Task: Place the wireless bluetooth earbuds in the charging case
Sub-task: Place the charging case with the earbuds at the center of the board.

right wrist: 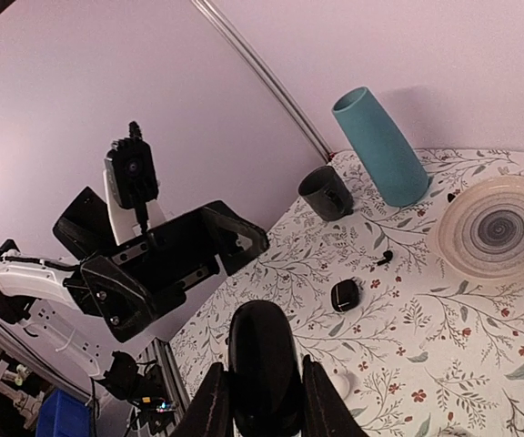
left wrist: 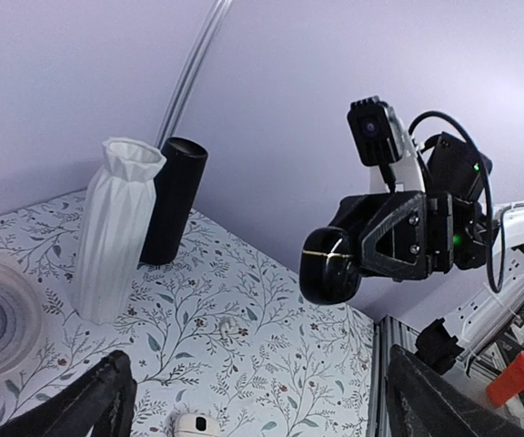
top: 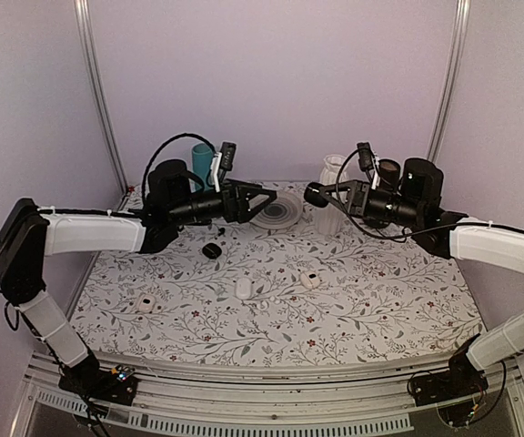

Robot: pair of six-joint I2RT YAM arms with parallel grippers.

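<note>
I see plain lilac walls (top: 271, 82), metal corner posts (top: 101, 100) at the far side, my floral-patterned desk (top: 380, 300) evenly lit.

Tabletop (top: 362, 300): white cloth, grey-green leafy vine print, small red blossoms. Walls (top: 271, 82) pale lilac. Arm shells (top: 94, 234) white, joints black. Left claw (top: 267, 202) and right claw (top: 317, 194) both matte black. Charging case (right wrist: 262, 364) in the right claw: glossy black, thin pale seam line. Small case (right wrist: 345, 294) on the cloth is black, earbud (right wrist: 385, 258) black too. Three more cases (top: 243, 288) white. Tall vase (right wrist: 380, 146) teal, ribbed vase (left wrist: 112, 228) white, cup (left wrist: 171, 200) black. Plate (right wrist: 498, 228) cream, grey concentric rings darkening toward the centre.
</note>
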